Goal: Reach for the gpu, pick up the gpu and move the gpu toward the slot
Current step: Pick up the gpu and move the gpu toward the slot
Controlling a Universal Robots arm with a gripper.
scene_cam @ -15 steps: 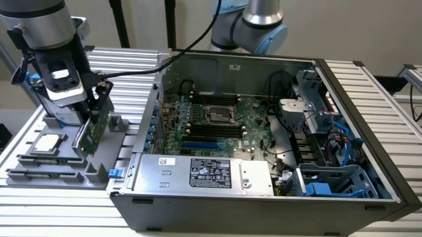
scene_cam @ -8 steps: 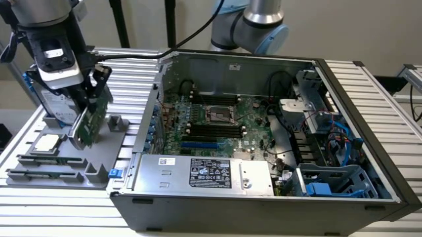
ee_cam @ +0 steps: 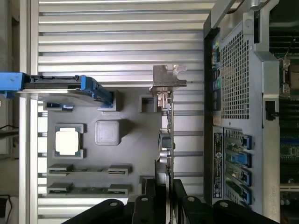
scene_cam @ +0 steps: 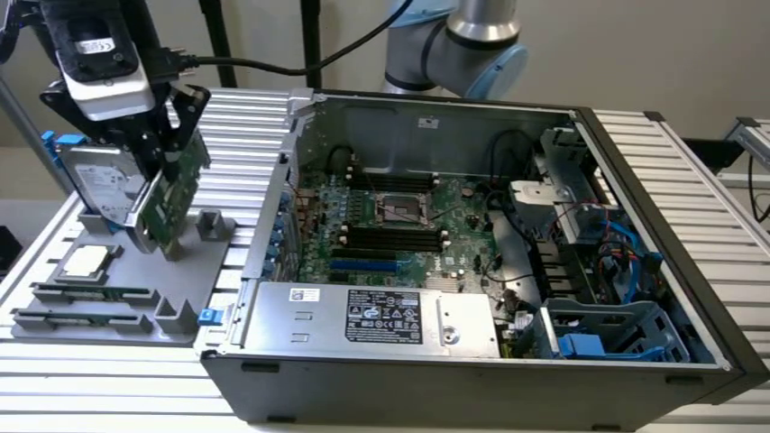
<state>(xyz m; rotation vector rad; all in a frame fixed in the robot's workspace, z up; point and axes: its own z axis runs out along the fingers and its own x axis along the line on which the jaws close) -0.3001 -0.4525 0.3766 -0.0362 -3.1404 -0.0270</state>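
The gpu [scene_cam: 169, 203], a thin green circuit card, is standing on edge and leaning at the exterior view's left, over a gray parts tray [scene_cam: 180, 280]. The gripper [scene_cam: 160, 164] is hanging above it, and its jaws are clamping the card's two flat faces near its upper edge. Whether the card's lower edge is sitting in the tray's stand or hanging just clear of it cannot be told.

In the wrist view the gpu [ee_cam: 167, 140] is showing edge-on as a narrow strip. Its silver bracket [ee_cam: 168, 77] is at the far end, and its near end is disappearing between the dark fingers [ee_cam: 149, 200] of the gripper [ee_cam: 164, 191].

A hard drive [scene_cam: 103, 185] with blue rails is standing just beside the card, partly hidden by the gripper. A processor chip [scene_cam: 87, 262] and two memory sticks [scene_cam: 90, 293] are lying in the tray.

An open computer case [scene_cam: 481, 361] is sitting beside the tray on the ribbed metal desk [scene_cam: 121, 397], with its motherboard [scene_cam: 398, 225] showing. The robot arm [scene_cam: 463, 45] is cut off by the top edge.
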